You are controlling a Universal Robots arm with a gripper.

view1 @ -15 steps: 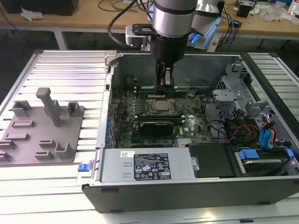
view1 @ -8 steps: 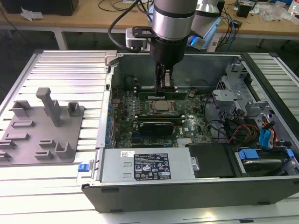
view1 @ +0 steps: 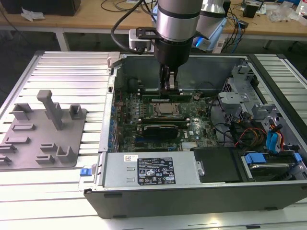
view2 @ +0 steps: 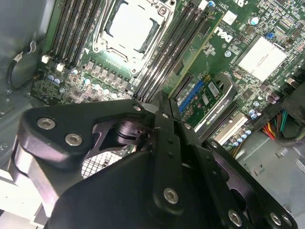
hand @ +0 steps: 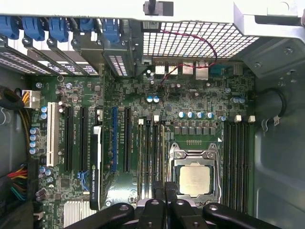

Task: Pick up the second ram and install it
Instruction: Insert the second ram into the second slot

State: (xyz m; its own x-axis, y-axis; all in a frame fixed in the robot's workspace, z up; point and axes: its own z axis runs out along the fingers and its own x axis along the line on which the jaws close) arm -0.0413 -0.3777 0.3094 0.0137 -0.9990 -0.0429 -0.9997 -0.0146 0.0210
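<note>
My gripper point(view1: 169, 86) reaches down into the open computer case, just behind the processor socket point(view1: 165, 109). In both wrist views its fingertips point(view2: 167, 102) point(hand: 165, 188) are closed on the thin edge of a memory stick. A long thin green stick, the second ram point(view1: 184, 96), is held on edge in the fingertips, above the board. In the wrist views the tips hang over the memory slots point(hand: 152, 143) beside the socket point(hand: 194, 179).
A grey plastic fixture point(view1: 45, 129) with an upright post lies on the slatted table at the exterior view's left, its pockets bare. Inside the case are a graphics card point(view1: 160, 129), a power supply point(view1: 148, 167), drive cages and cables point(view1: 249, 134).
</note>
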